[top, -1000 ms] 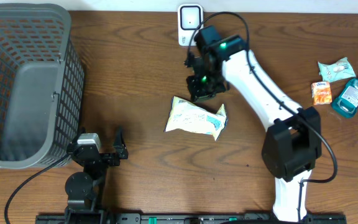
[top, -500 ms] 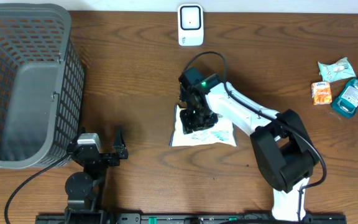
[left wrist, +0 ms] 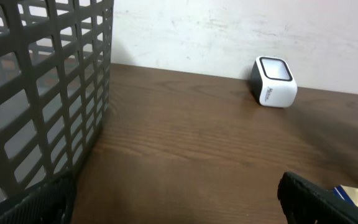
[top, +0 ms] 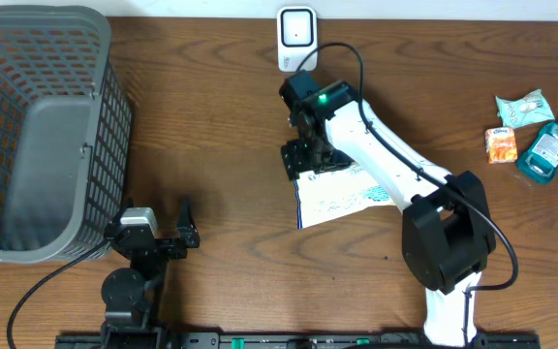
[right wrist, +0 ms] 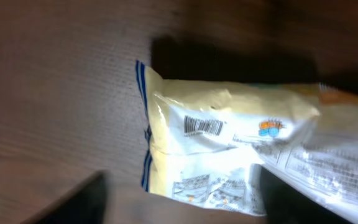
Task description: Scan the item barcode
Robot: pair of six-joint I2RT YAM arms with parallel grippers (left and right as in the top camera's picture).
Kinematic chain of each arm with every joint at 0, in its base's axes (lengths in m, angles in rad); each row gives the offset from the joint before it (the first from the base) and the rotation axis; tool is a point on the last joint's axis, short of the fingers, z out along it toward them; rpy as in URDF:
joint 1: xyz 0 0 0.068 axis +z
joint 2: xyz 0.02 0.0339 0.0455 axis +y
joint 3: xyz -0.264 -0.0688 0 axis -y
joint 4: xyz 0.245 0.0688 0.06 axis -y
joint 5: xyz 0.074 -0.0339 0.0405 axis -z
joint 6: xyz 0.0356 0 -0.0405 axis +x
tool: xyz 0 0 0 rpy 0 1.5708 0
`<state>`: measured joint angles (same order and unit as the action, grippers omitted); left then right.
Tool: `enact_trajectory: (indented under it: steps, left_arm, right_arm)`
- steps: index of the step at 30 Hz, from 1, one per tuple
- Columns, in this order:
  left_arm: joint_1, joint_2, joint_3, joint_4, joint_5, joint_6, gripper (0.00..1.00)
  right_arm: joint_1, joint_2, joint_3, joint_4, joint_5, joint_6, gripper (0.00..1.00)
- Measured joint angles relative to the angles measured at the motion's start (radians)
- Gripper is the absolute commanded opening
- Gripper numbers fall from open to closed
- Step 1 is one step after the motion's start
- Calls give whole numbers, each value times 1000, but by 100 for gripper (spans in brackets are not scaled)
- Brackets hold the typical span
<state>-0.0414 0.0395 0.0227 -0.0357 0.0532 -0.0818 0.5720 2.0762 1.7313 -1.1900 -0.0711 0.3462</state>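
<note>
Right gripper (top: 304,158) sits over the far-left corner of the pouch (top: 342,196). Its fingers (right wrist: 73,200) are spread, blurred dark blocks on either side in the wrist view. The pouch is not pinched and lies flat on the wood-grain table (top: 211,107), running from under the gripper back towards the arm's base. Contact at the corner can't be told.

The pouch is glossy pale-yellow film, crinkled, with a blue crimped edge. Its barcode (right wrist: 202,126) faces up, right below the wrist camera.

The scanner (top: 296,39) is a white rounded box with a dark-framed window. It stands beyond the gripper at the table's far edge, with wood tabletop between them. The arm's black cable (top: 352,58) loops just beside that line.

Well off to the gripper's right are a teal-white packet (top: 523,107), an orange packet (top: 500,144) and a blue-green bottle (top: 549,147).

Left gripper (left wrist: 176,186) is wide apart and holds nothing. The dark grey lattice basket (top: 37,126), hard plastic, is just beside it on its left.
</note>
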Motion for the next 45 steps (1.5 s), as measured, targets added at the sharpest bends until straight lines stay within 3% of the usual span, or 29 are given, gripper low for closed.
enact_trajectory:
  steps: [2, 3, 6, 12, 16, 18, 25, 28, 30, 32, 33, 36, 39, 42, 43, 44, 45]
  left_arm:
    - [0, 0, 0, 0, 0, 0, 98]
    - [0, 0, 0, 0, 0, 0, 98]
    - [0, 0, 0, 0, 0, 0, 98]
    - [0, 0, 0, 0, 0, 0, 98]
    - [0, 0, 0, 0, 0, 0, 98]
    - [0, 0, 0, 0, 0, 0, 98]
    - [0, 0, 0, 0, 0, 0, 98]
    - [0, 0, 0, 0, 0, 0, 98]
    - [0, 0, 0, 0, 0, 0, 98]
    - [0, 0, 0, 0, 0, 0, 98]
    - [0, 0, 0, 0, 0, 0, 98]
    - [0, 0, 0, 0, 0, 0, 98]
    - [0, 0, 0, 0, 0, 0, 98]
    - [0, 0, 0, 0, 0, 0, 98]
    - [0, 0, 0, 0, 0, 0, 98]
    - [0, 0, 0, 0, 0, 0, 98]
    - [0, 0, 0, 0, 0, 0, 98]
  right_arm:
    - [2, -2, 1, 2, 24, 24, 7]
    - [2, -2, -6, 10, 45, 44, 1]
    - [3, -2, -64, 48, 126, 101, 2]
    - [4, -16, -267, 294, 179, 137, 5]
    - [1, -37, -302, 357, 177, 146, 56]
    - [0, -39, -299, 369, 162, 150, 77]
    - [-5, -38, -279, 344, 100, 92, 98]
    - [-7, -33, -243, 271, 87, 79, 99]
    - [-8, -31, -193, 202, 85, 74, 93]
    - [-8, -32, -142, 160, 85, 71, 73]
    - [-8, -35, -117, 145, 84, 66, 57]
    - [-8, -55, -103, 116, 103, 64, 31]
    - [-8, -61, -135, 154, 148, 71, 19]
    - [-8, -61, -212, 224, 177, 76, 20]
    - [-8, -61, -248, 248, 184, 75, 24]
    - [-8, -61, -272, 257, 187, 76, 34]
    - [-8, -61, -302, 273, 193, 78, 53]
